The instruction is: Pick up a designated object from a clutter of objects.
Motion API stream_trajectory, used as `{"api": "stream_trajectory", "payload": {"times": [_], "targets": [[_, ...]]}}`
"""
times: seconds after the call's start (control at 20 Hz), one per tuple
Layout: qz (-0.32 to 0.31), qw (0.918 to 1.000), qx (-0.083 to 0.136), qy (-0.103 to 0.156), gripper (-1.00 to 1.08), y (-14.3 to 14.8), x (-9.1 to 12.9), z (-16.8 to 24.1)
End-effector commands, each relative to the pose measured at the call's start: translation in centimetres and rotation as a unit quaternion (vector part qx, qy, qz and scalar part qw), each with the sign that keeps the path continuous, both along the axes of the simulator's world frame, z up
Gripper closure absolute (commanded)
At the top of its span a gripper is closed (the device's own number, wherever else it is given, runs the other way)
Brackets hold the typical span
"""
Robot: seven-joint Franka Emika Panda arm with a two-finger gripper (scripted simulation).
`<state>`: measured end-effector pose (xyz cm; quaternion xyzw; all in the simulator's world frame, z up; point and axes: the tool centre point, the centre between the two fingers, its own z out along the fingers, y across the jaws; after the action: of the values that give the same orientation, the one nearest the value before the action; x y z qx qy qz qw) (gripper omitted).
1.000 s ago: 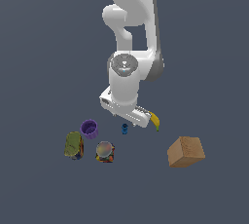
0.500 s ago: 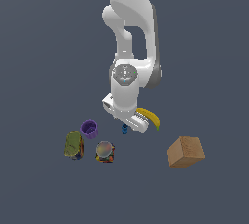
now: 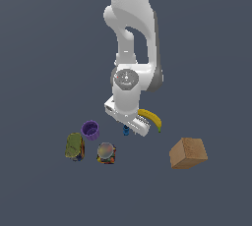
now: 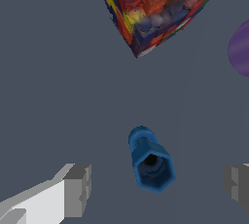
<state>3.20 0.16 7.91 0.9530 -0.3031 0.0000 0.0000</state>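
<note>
The designated object is a tiny blue cylinder-like piece [image 4: 150, 159] with a hexagonal end, standing on the grey floor; in the exterior view the blue piece [image 3: 126, 131] peeks out just under the hand. My gripper [image 4: 158, 189] hangs low over it, open, one grey fingertip [image 4: 78, 190] on either side and not touching it. The clutter of objects surrounds it: a colourful-labelled jar [image 3: 106, 153], a purple cup [image 3: 90, 129], an olive-green can [image 3: 75, 146], a yellow banana [image 3: 150, 119] and a brown wooden block [image 3: 187, 153].
The jar [image 4: 153, 6] and the cup's edge [image 4: 240, 48] lie just beyond the blue piece in the wrist view. The banana is partly hidden behind the hand. The wooden block sits apart on the exterior view's right.
The arm has come down steadily, bringing the hand lower over the blue piece. The objects on the floor have not moved.
</note>
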Motion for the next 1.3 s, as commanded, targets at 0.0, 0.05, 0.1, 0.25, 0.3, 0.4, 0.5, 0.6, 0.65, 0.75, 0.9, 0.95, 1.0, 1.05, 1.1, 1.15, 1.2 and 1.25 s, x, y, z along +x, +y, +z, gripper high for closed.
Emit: {"api": "stream_trajectory", "payload": {"times": [0.0,0.05,0.1,0.25,0.3,0.4,0.5,0.6,0.65,0.75,0.9,0.95,1.0,1.05,1.1,1.15,1.2,1.25], "targets": [[-0.001,1.0,0.0,0.0,-0.92,0.0,-0.1,-1.2],[-0.001,1.0,0.0,0.0,-0.92,0.0,-0.1,-1.8],[-0.001,1.0,0.0,0.0,-0.92,0.0,-0.1,-2.2],[-0.002,1.0,0.0,0.0,-0.92,0.0,-0.1,-3.2],[-0.002,1.0,0.0,0.0,-0.92,0.0,0.0,-3.4],[-0.002,1.0,0.0,0.0,-0.92,0.0,0.0,-3.6],[-0.002,1.0,0.0,0.0,1.08,0.0,0.0,-3.6],[-0.002,1.0,0.0,0.0,1.08,0.0,0.0,-3.6],[-0.002,1.0,0.0,0.0,1.08,0.0,0.0,-3.6],[-0.002,1.0,0.0,0.0,1.08,0.0,0.0,-3.6],[-0.002,1.0,0.0,0.0,1.08,0.0,0.0,-3.6],[-0.002,1.0,0.0,0.0,1.08,0.0,0.0,-3.6],[-0.002,1.0,0.0,0.0,1.08,0.0,0.0,-3.6],[-0.002,1.0,0.0,0.0,1.08,0.0,0.0,-3.6],[-0.002,1.0,0.0,0.0,1.08,0.0,0.0,-3.5],[-0.002,1.0,0.0,0.0,1.08,0.0,0.0,-3.4],[-0.002,1.0,0.0,0.0,1.08,0.0,0.0,-3.2],[-0.002,1.0,0.0,0.0,1.08,0.0,0.0,-2.9]]}}
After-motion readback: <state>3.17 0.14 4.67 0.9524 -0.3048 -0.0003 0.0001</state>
